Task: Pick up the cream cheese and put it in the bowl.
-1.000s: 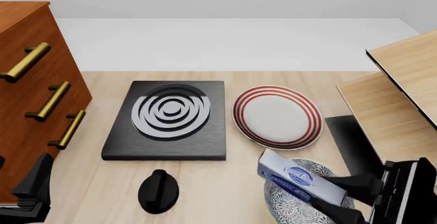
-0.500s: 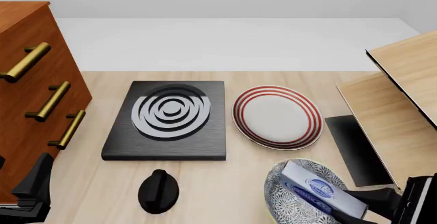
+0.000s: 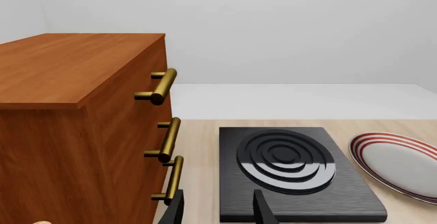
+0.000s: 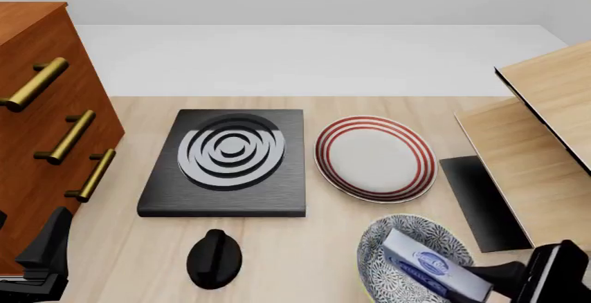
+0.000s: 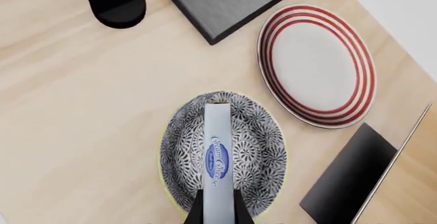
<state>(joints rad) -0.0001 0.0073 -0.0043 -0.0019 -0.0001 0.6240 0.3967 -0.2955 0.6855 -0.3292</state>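
1. Blue-and-white cream cheese (image 4: 434, 272) lies slanted inside the bowl (image 4: 377, 250), one end near the far wall, the other end sticking over the near rim.
2. The right gripper (image 5: 218, 209) reaches low over the bowl's near edge, and its two fingers pinch the carton's near end.
3. The right arm comes in just right of the bowl.
4. The left gripper (image 3: 217, 207) sits far left of the bowl, pointing at the stove plate (image 3: 293, 168). Its fingers are spread apart with nothing between them.
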